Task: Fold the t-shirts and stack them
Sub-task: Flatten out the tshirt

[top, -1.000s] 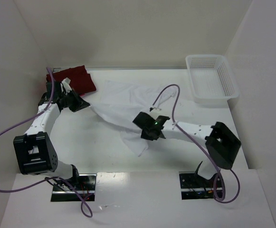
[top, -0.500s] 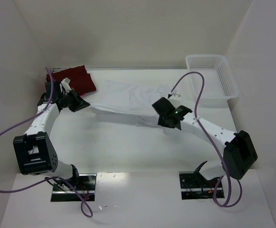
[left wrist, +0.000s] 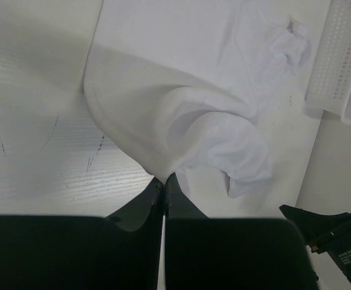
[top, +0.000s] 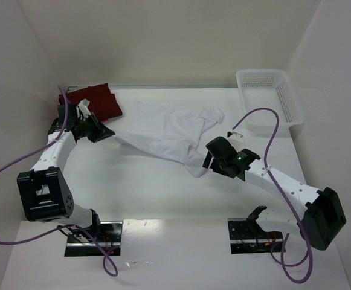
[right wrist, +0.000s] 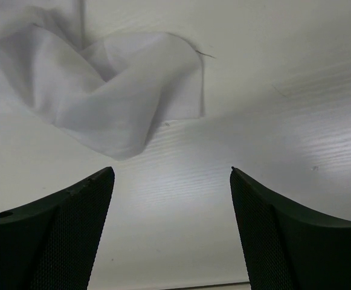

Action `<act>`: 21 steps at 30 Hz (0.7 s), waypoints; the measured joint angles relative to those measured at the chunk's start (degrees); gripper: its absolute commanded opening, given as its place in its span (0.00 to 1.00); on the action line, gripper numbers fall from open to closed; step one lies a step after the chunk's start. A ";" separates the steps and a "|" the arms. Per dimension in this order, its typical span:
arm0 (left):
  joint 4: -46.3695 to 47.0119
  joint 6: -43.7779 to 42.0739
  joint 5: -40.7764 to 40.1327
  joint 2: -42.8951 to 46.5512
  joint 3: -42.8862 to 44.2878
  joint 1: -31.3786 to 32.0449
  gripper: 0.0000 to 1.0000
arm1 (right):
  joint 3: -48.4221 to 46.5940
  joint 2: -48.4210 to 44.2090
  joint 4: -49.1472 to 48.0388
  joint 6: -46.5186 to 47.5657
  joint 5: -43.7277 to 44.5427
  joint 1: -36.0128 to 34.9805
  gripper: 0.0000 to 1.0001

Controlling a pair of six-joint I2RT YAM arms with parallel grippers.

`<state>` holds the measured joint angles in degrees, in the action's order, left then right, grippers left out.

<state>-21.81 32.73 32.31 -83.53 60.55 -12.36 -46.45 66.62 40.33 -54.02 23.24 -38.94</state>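
Observation:
The white t-shirt lies crumpled and partly spread across the middle of the table. My left gripper is shut on its left corner, and the cloth slopes down from the closed jaws to the table. My right gripper stands open just right of the shirt's near corner with nothing between its fingers. In the right wrist view the bunched cloth lies ahead of the gripper, apart from it. A folded dark red t-shirt sits at the back left.
A white mesh basket stands at the back right, also showing as the basket in the left wrist view. White walls close in on the left, back and right. Purple cables loop over both arms.
My right gripper carried the shirt's near edge to the right, then opened and let it drop. It has moved off to the right. The left gripper has stayed put, still shut.

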 measured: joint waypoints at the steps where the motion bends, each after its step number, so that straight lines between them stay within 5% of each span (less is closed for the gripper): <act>1: -0.01 0.00 0.01 0.00 0.00 0.00 0.00 | 0.63 0.57 -0.08 -0.57 -0.06 0.00 0.80; 5: 0.01 0.00 0.01 0.00 0.00 0.00 0.00 | 4.31 2.14 -1.23 -2.99 -0.41 1.15 0.61; 21: 0.01 -0.90 0.03 -0.94 0.00 0.00 0.00 | 5.66 9.57 -7.88 -5.00 -2.22 5.99 0.60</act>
<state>-21.80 31.83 32.34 -84.47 60.55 -12.36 -40.80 76.19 32.44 -59.03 21.03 -32.95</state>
